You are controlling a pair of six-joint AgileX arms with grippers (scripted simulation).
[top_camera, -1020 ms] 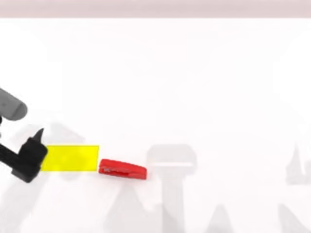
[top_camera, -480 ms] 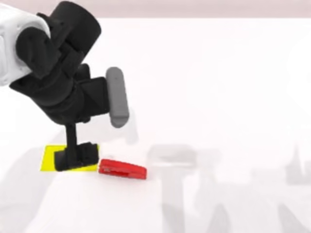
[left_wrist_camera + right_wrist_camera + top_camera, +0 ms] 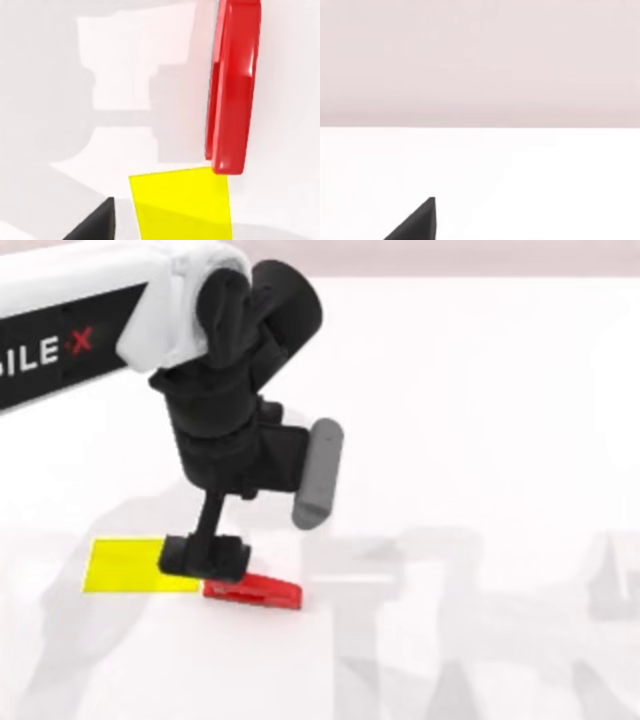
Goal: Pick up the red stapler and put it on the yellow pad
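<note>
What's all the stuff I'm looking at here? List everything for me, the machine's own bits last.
red stapler: one, bright red, lying on the table just right of the pad, its near end at the pad's edge.
yellow pad: one, flat, bright yellow, at the table's left side; its right part is covered from above by the gripper.
table: one, white, under everything.
left arm: one, white and black, reaching in from the top view's left.
left gripper: one, black, over the spot where pad and stapler meet; it holds nothing.
right arm: not seen from above; only a dark fingertip shows in its own wrist view.
</note>
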